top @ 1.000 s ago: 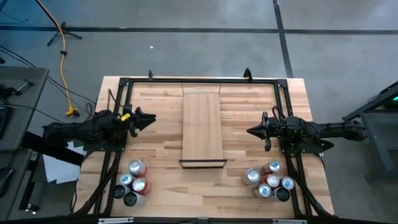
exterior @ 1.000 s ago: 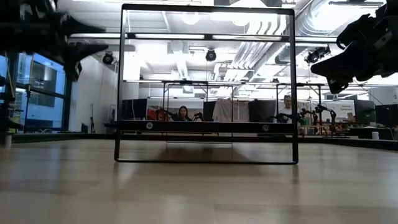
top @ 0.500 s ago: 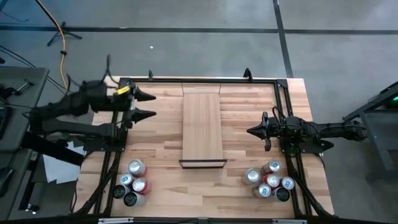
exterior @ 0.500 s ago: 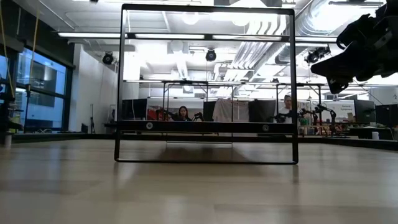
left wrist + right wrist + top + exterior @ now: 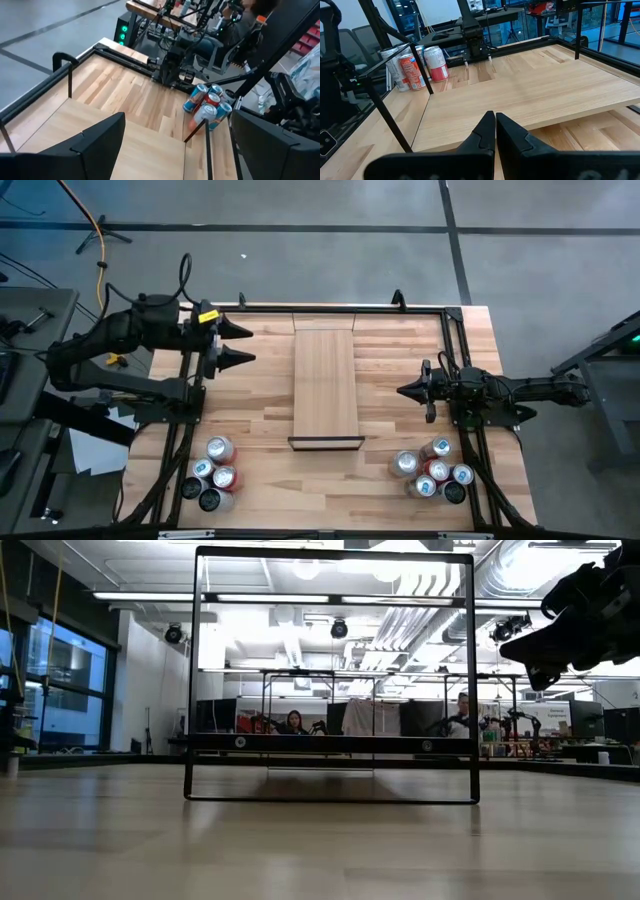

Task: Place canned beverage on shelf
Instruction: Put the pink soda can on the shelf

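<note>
The shelf (image 5: 326, 385), a long light-wood plank on a thin black frame (image 5: 330, 675), stands in the middle of the table. Several cans (image 5: 212, 472) stand upright at the near left, and several more (image 5: 432, 470) at the near right. My left gripper (image 5: 240, 344) hangs open and empty, high over the table's far left, pointing toward the shelf; its fingers frame the plank (image 5: 100, 135) and the right cans (image 5: 207, 105). My right gripper (image 5: 405, 391) stays shut and empty to the right of the shelf, also seen as my right gripper (image 5: 495, 127).
A black metal rail (image 5: 320, 308) runs around the table's far edge and sides. The left cans (image 5: 415, 62) show beyond the plank in the right wrist view. People sit at benches in the room behind (image 5: 295, 722). Bare tabletop lies on either side of the shelf.
My left gripper has risen high off the table and gone toward the far edge, leaving the low view. It has rolled and tipped, and its fingers have opened wide. The cans and the shelf have not moved.
</note>
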